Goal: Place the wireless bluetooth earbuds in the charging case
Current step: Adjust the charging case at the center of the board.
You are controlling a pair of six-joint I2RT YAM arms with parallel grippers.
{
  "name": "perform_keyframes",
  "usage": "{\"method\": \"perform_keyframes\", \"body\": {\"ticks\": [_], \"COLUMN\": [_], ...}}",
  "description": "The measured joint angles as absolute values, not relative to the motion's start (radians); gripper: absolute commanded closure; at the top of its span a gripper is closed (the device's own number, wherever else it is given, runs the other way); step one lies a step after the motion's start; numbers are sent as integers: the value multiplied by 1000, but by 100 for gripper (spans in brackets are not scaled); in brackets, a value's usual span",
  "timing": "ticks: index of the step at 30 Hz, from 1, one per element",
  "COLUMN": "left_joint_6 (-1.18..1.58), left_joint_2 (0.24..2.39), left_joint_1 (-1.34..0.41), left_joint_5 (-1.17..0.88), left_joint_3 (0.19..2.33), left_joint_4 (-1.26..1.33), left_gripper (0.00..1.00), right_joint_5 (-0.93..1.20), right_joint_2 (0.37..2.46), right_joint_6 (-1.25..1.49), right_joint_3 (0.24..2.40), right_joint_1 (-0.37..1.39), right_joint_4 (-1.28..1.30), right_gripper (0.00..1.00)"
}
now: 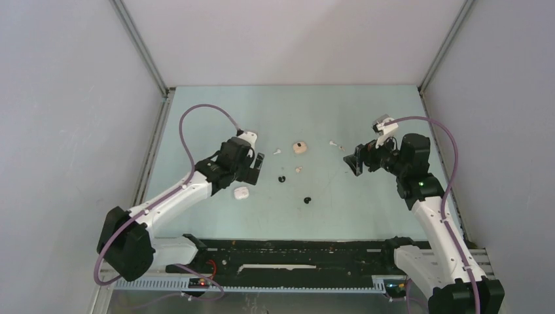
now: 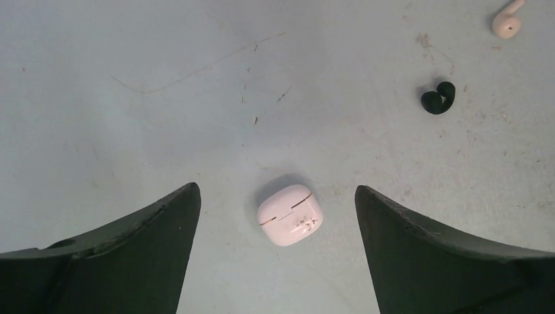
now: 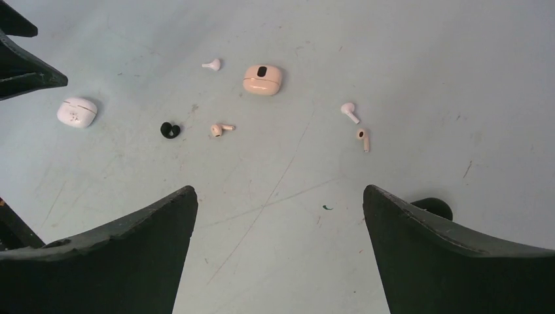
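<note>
A white charging case (image 2: 290,214), lid shut, lies on the table below my open left gripper (image 2: 276,190), which does not touch it. A beige case (image 1: 300,148) lies shut at mid table. Loose earbuds are scattered around it: a white one (image 3: 212,64), a beige one (image 3: 219,129), a black one (image 2: 438,98), another black one (image 1: 307,199), and a white one (image 3: 349,111) beside a beige one (image 3: 362,137). My right gripper (image 3: 278,190) hangs open and empty to the right of them.
A dark rounded object (image 3: 432,208) shows partly behind my right gripper's right finger. The pale green table (image 1: 366,216) is walled by grey panels on three sides. A black rail (image 1: 294,252) runs along the near edge between the arm bases.
</note>
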State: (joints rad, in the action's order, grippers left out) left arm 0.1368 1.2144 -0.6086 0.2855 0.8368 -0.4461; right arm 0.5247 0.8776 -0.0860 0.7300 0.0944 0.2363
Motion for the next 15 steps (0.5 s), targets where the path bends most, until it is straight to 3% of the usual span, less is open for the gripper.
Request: {"method": "perform_keyframes", "body": {"ticks": [7,15], "left_joint_6": [264,440], "left_joint_2": [1296,1274], "left_joint_1": [-611,-633], "left_joint_5": [327,360], "left_joint_3": [915,849], "left_joint_4": [-576,-605], "left_gripper": [11,12], "right_joint_5": [572,617], "right_joint_2": [878,899], "right_joint_6": [-123,-274], "right_joint_3": [730,730], "right_joint_1": [93,93], "right_joint_4": [243,296], "right_gripper": [0,1]}}
